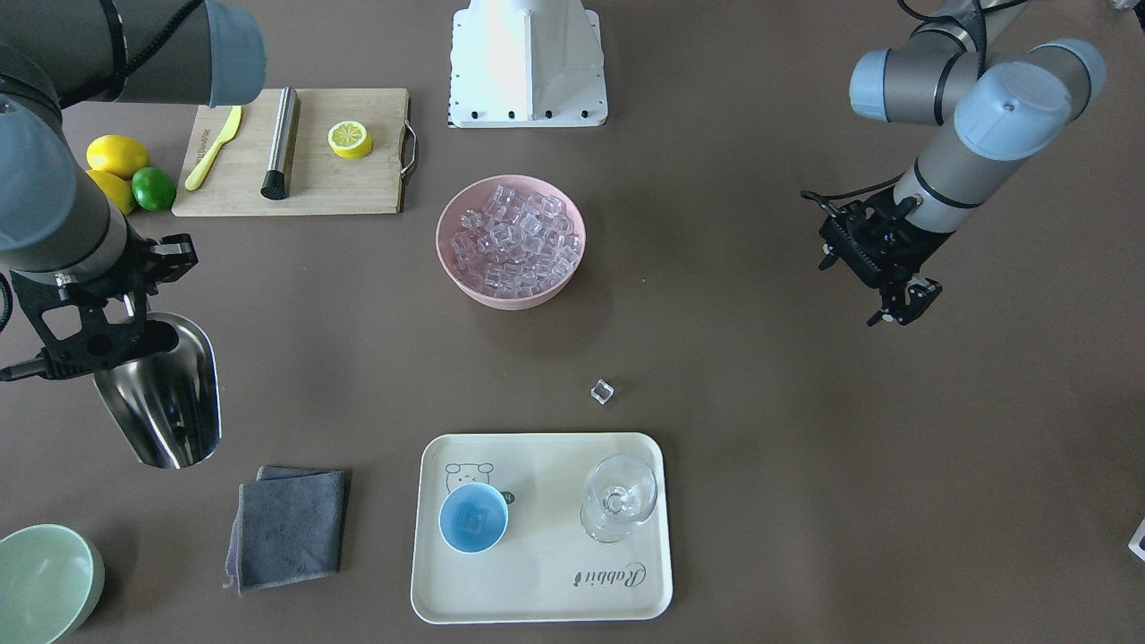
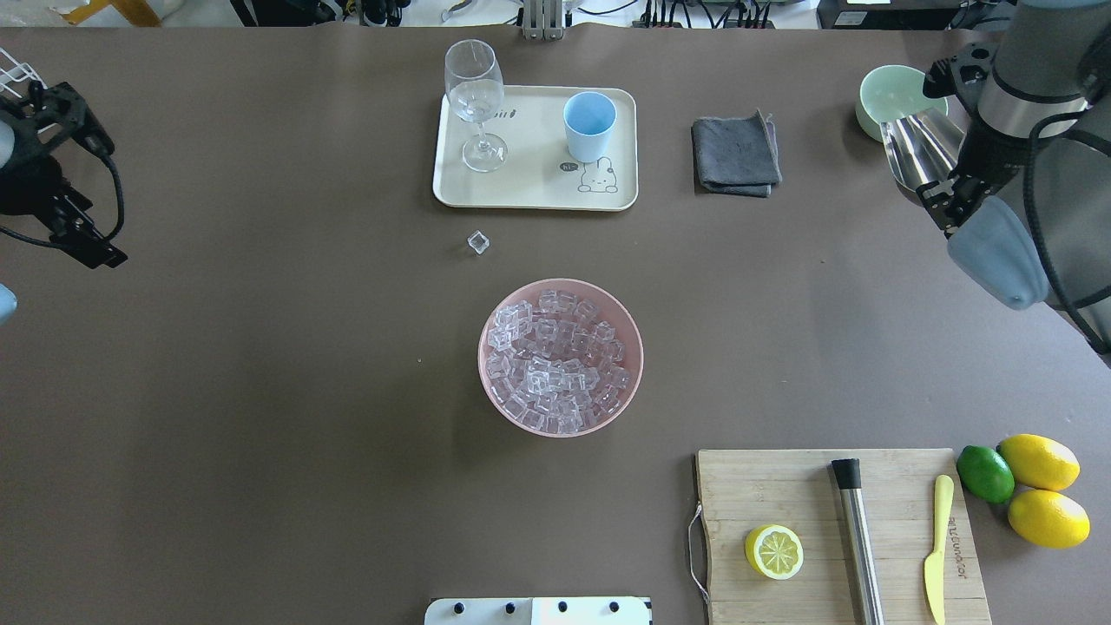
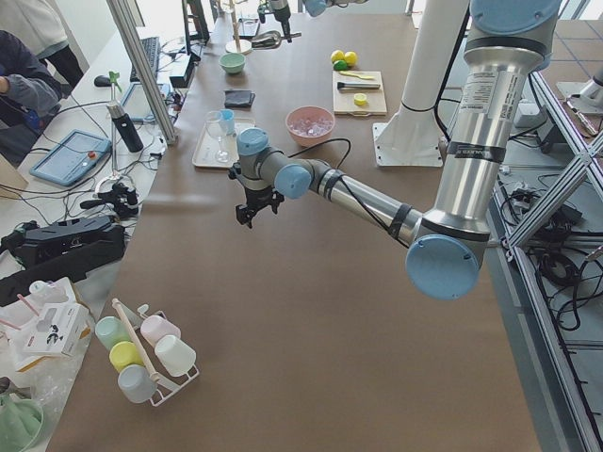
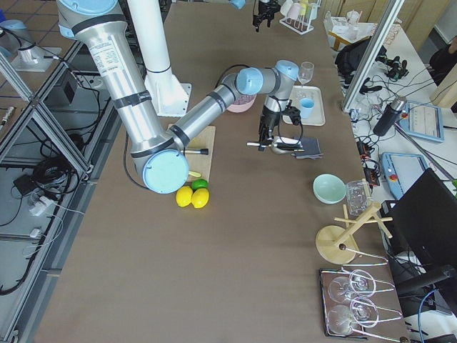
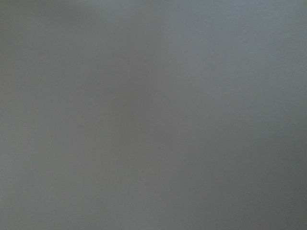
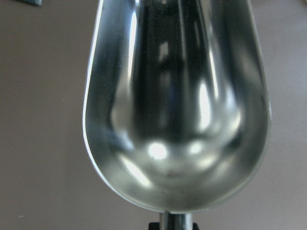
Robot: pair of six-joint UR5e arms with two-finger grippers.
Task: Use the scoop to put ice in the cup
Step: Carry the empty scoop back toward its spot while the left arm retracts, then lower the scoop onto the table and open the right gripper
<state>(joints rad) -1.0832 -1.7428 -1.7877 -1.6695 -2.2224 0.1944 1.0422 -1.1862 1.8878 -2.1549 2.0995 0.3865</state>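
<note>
Exterior front-facing: ice [image 1: 514, 237] heaped in pink bowl [image 1: 510, 301], frame centre. One stray cube [image 1: 602, 391] on table [image 1: 760, 447] between bowl and cream tray [image 1: 537, 590]. Light-blue cup [image 1: 473, 518] upright on tray, lower centre, beside wine glass [image 1: 619, 496]; faint square shape inside cup. Scoop [image 1: 170, 402] at left edge, mid-height, trough pointing down-frame, handle clamped in right gripper [image 1: 94, 344]. Left gripper [image 1: 899, 304] at right side, well apart from all items, nothing in it; it stands wide open.
</note>
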